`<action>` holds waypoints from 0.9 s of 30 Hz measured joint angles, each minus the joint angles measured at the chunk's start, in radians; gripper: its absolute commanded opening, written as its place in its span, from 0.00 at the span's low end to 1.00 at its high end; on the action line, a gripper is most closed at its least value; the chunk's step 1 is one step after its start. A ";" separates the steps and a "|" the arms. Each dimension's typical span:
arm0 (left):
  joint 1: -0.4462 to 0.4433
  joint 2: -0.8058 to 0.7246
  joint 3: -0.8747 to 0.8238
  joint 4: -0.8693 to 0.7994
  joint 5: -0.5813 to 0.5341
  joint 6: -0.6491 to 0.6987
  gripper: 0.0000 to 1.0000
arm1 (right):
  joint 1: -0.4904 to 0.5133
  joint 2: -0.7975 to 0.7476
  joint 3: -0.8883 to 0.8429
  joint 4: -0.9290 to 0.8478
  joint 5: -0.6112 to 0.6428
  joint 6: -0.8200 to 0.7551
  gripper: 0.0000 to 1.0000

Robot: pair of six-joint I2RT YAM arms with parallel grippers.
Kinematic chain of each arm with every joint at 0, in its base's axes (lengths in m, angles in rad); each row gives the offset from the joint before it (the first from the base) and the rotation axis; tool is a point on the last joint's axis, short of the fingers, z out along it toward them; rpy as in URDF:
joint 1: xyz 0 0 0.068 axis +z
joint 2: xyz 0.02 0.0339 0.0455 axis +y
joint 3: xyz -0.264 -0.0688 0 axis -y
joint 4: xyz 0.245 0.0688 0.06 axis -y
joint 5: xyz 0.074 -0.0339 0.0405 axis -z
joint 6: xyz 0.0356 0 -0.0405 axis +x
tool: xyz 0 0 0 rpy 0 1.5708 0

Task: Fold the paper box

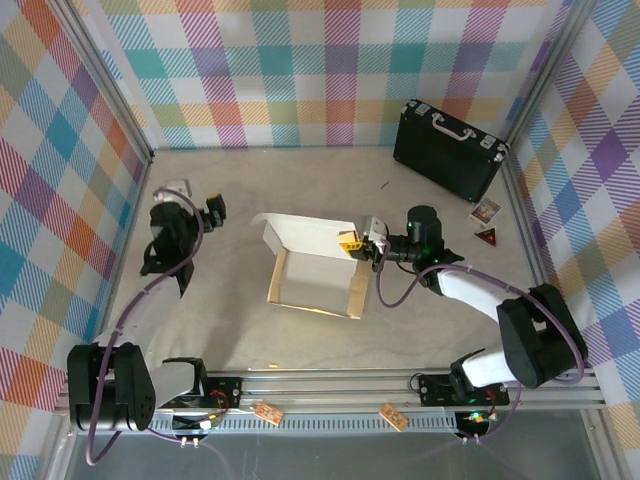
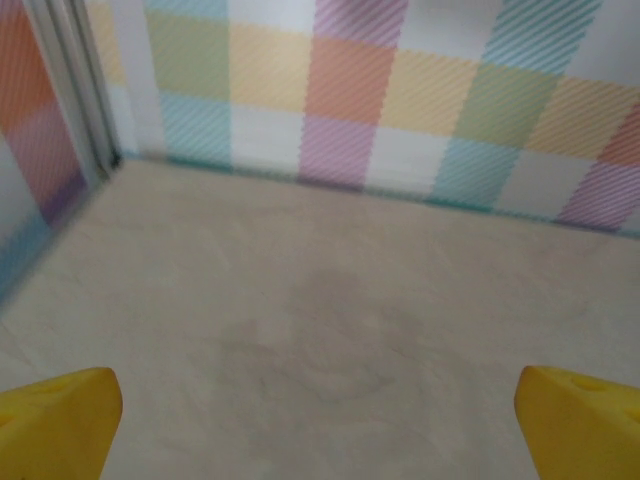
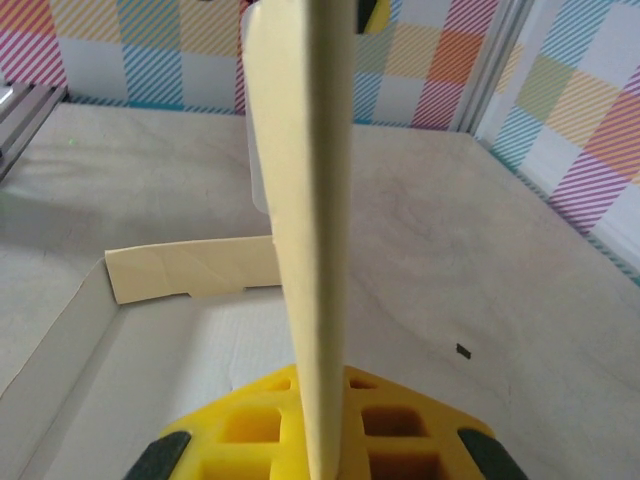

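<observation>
Paper box sits mid-counter, tray half formed, white inside up. One flap stands edge-on in the right wrist view (it hides much of what lies behind it). Right gripper is clamped on that flap at the box's far right corner. Left gripper is well apart at left, fingers spread wide, holding nothing. Black briefcase stands far right.
</observation>
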 measured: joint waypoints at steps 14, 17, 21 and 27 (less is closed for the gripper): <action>-0.075 0.137 -0.273 0.437 0.455 -0.049 0.85 | -0.027 0.210 0.116 -0.062 -0.076 -0.129 0.00; -0.100 0.134 -0.256 0.462 0.528 -0.010 0.82 | -0.043 0.244 0.135 -0.062 -0.089 -0.147 0.00; -0.102 0.133 -0.231 0.465 0.579 0.005 0.82 | -0.054 0.267 0.151 -0.061 -0.095 -0.173 0.00; -0.114 0.051 -0.177 0.351 0.605 0.044 0.84 | -0.071 0.313 0.159 -0.030 -0.095 -0.194 0.00</action>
